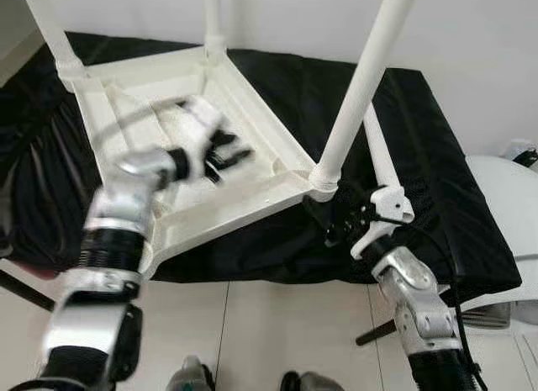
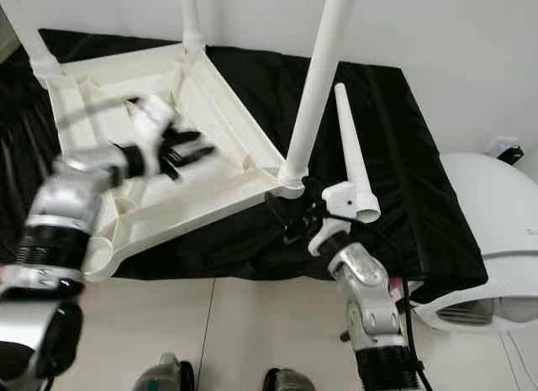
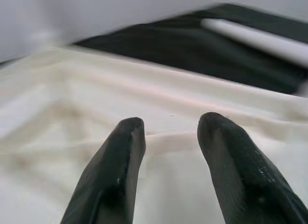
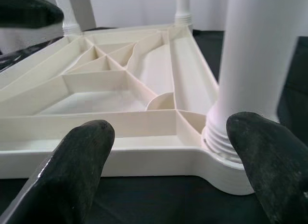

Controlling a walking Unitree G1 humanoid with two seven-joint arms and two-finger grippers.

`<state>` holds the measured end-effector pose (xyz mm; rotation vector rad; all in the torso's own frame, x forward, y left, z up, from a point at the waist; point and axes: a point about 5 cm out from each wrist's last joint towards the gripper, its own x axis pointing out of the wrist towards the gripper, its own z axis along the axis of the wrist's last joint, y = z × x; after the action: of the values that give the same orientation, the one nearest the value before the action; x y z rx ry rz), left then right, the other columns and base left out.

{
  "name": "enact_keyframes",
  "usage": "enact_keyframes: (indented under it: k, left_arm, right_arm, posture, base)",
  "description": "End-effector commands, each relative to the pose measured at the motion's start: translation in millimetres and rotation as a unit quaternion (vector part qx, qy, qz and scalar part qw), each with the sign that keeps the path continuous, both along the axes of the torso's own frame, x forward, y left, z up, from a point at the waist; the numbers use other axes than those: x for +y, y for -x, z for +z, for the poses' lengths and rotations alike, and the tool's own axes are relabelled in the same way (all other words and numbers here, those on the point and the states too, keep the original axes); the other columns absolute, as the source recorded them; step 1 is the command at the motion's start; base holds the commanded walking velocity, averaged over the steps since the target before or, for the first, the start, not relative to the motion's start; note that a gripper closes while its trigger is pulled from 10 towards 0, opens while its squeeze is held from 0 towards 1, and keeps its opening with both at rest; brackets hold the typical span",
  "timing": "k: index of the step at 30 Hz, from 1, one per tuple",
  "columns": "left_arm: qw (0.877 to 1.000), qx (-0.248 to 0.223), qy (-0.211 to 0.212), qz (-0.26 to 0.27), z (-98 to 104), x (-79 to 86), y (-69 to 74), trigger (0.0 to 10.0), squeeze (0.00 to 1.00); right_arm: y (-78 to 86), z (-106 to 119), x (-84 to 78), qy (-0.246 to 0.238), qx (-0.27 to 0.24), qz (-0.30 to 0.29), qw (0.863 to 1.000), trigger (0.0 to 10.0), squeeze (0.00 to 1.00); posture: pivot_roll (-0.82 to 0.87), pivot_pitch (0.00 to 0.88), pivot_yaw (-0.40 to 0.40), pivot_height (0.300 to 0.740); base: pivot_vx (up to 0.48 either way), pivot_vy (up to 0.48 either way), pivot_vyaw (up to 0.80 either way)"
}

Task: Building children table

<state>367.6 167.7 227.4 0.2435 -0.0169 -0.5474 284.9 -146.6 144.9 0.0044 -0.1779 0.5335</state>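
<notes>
Here the white tabletop [image 1: 252, 198] lies upside down on a black sheet [image 1: 437, 198] that covers the bench. Three legs stand up from its corners: one [image 1: 361, 88] at the near corner and two more [image 1: 46, 29] at the far ones. A fourth, loose leg [image 2: 353, 160] lies on the sheet.

The left tool [image 1: 220, 151] hovers over the ribbed underside of the tabletop, its fingers [image 3: 120, 156] parted by a moderate gap with nothing between them. The arm is blurred in the head views. Ahead of this tool is the tabletop's raised rim, and beyond that the black sheet with the loose leg lying across it.

The right tool [image 2: 290, 214] sits low, just in front of the near corner of the tabletop, spread wide and holding nothing. In its wrist view one finger [image 4: 269, 156] is beside the threaded base of the near leg, and the other [image 4: 77, 161] is off to the far side of the corner, with the tabletop edge straight ahead between them. The loose leg lies just beside this tool's wrist, its open end close to it.

A white rounded object [image 1: 504, 198] stands past the sheet's edge, on the right arm's outer side.
</notes>
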Motion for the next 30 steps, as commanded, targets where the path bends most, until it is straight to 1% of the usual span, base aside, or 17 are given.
enact_keyframes:
  k: [1, 3, 5, 6, 8, 10, 12, 13, 15, 16, 18, 21, 24, 26, 27, 29, 30]
  left_arm:
    - [0.999, 0.021, 0.01, 0.023, -13, 1.1, 1.1, 10.0, 0.0]
    - [1.0, 0.019, 0.01, 0.023, -14, 0.1, 2.1, 10.0, 0.0]
    - [0.999, 0.004, 0.011, 0.031, -13, -3.1, 3.2, 10.0, 0.0]
    - [0.999, 0.004, 0.011, 0.031, -13, -3.1, 3.2, 10.0, 0.0]
    - [0.998, -0.007, 0.02, 0.054, -13, -4.8, 1.2, 10.0, 0.0]
    - [0.995, -0.013, 0.041, 0.092, -14, -5.3, -2.2, 10.0, 0.0]
    - [0.987, -0.031, 0.053, 0.149, -12, -3.0, -5.2, 10.0, 0.0]
    - [0.987, -0.031, 0.053, 0.149, -12, -3.0, -5.2, 10.0, 0.0]
    - [0.98, -0.044, 0.058, 0.187, -10, -1.3, -5.9, 10.0, 0.0]
    - [0.978, -0.047, 0.056, 0.194, -9, -1.1, -5.8, 10.0, 0.0]
    - [0.97, -0.077, 0.039, 0.226, -8, 0.5, -1.1, 10.0, 0.0]
    - [0.968, -0.085, 0.04, 0.233, -7, 0.9, 0.9, 10.0, 0.0]
    - [0.958, -0.116, 0.052, 0.258, -9, -1.2, 12.8, 10.0, 0.0]
    - [0.956, -0.116, 0.073, 0.259, -13, -4.6, 18.5, 10.0, 0.0]
    - [0.956, -0.116, 0.073, 0.259, -13, -4.6, 18.5, 10.0, 0.0]
    - [0.953, -0.113, 0.089, 0.265, -18, -6.7, 23.6, 10.0, 0.0]
    - [0.953, -0.121, 0.084, 0.265, -21, -7.3, 27.8, 10.0, 0.0]
  right_arm:
    - [-0.4, -3, -0.9, 0.01, 0.001, 0.008, 1.0, 10.0, 0.0]
    - [-0.5, -3, -0.5, 0.009, 0.001, 0.012, 1.0, 10.0, 0.0]
    - [-0.7, -3, 0.3, 0.005, -0.002, 0.016, 1.0, 10.0, 0.0]
    - [-0.7, -3, 0.3, 0.005, -0.002, 0.016, 1.0, 10.0, 0.0]
    - [-0.2, -3, 2.3, 0.002, -0.003, 0.025, 1.0, 10.0, 0.0]
    - [-0.2, -4, 3.9, -0.002, -0.002, 0.031, 1.0, 10.0, 0.0]
    - [-0.9, -3, 4.0, -0.007, -0.004, 0.034, 0.999, 10.0, 0.0]
    - [-0.9, -3, 4.0, -0.007, -0.004, 0.034, 0.999, 10.0, 0.0]
    - [-1.6, -3, 4.0, -0.009, -0.006, 0.036, 0.999, 10.0, 0.0]
    - [-1.8, -3, 4.1, -0.009, -0.007, 0.036, 0.999, 10.0, 0.0]
    - [-3.2, -2, 5.1, -0.012, -0.01, 0.044, 0.999, 10.0, 0.0]
    - [-3.8, -2, 5.3, -0.013, -0.01, 0.045, 0.999, 10.0, 0.0]
    - [-6.1, -2, 9.3, -0.013, -0.007, 0.069, 0.998, 10.0, 0.0]
    - [-7.2, -2, 10.8, -0.009, -0.009, 0.077, 0.997, 10.0, 0.0]
    - [-7.2, -2, 10.8, -0.009, -0.009, 0.077, 0.997, 10.0, 0.0]
    - [-9.4, -1, 11.7, -0.01, -0.009, 0.081, 0.997, 10.0, 0.0]
    - [-11.1, 0, 12.3, -0.011, -0.012, 0.083, 0.996, 10.0, 0.0]
  posture:
    - [0.08, 0.062, -0.075, 0.74]
    - [0.08, 0.062, -0.075, 0.74]
    - [0.09, 0.061, -0.074, 0.74]
    - [0.09, 0.061, -0.074, 0.74]
    - [0.09, 0.06, -0.073, 0.74]
    - [0.08, 0.058, -0.069, 0.74]
    - [0.08, 0.052, -0.062, 0.74]
    - [0.08, 0.052, -0.062, 0.74]
    - [0.08, 0.052, -0.06, 0.74]
    - [0.08, 0.052, -0.06, 0.74]
    - [0.07, 0.046, -0.054, 0.74]
    - [0.07, 0.046, -0.054, 0.74]
    - [0.07, 0.048, -0.053, 0.74]
    - [0.08, 0.048, -0.058, 0.74]
    - [0.08, 0.048, -0.058, 0.74]
    - [0.08, 0.048, -0.063, 0.74]
    - [0.08, 0.047, -0.065, 0.74]
  base:
    - [0.0, 0.0, 0.0]
    - [0.0, 0.0, 0.0]
    - [0.0, 0.0, 0.0]
    - [0.0, 0.0, 0.0]
    - [0.0, 0.0, 0.0]
    - [0.0, 0.0, 0.0]
    - [0.0, 0.0, 0.0]
    - [0.0, 0.0, 0.0]
    - [0.0, 0.0, 0.0]
    - [0.0, 0.0, 0.0]
    - [0.0, 0.0, 0.0]
    - [0.0, 0.0, 0.0]
    - [0.0, 0.0, 0.0]
    - [0.0, 0.0, 0.0]
    - [0.0, 0.0, 0.0]
    - [0.0, 0.0, 0.0]
    - [0.0, 0.0, 0.0]
